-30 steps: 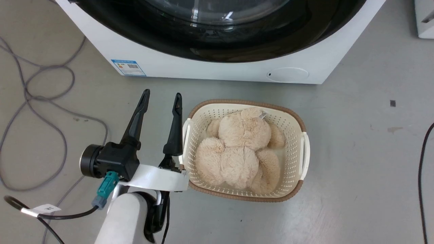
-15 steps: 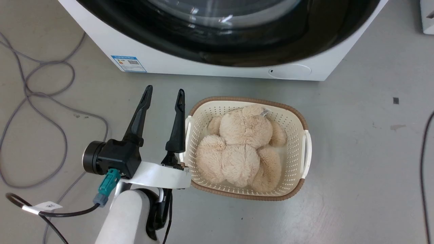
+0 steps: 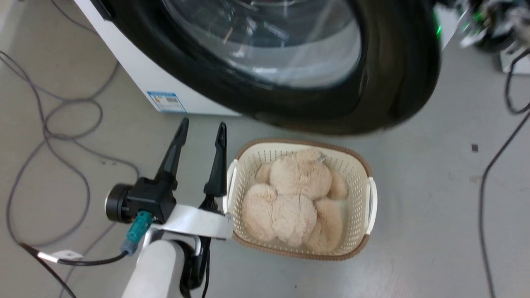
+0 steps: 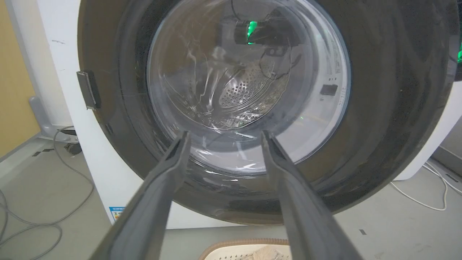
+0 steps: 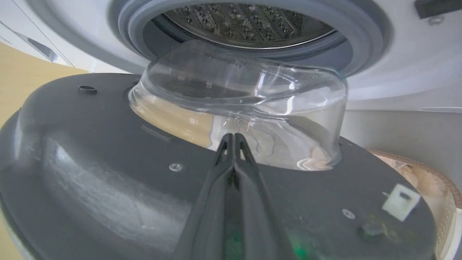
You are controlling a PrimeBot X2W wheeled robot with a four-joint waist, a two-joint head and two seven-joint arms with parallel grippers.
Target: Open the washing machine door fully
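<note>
- the washing machine door [image 3: 397, 82] now stands swung out from the washing machine [image 3: 136, 70], its right edge free above the basket [image 3: 368, 165] — half a second ago it was only slightly ajar
- right gripper [image 5: 234, 136]: fingers pressed together, empty, tips at the door's inner face by the glass bowl [image 5: 245, 90]; drum [image 5: 249, 21] exposed beyond
- left gripper [image 3: 203, 123]: spread, empty, just beside the basket as before — the head camera itself has shifted
</note>
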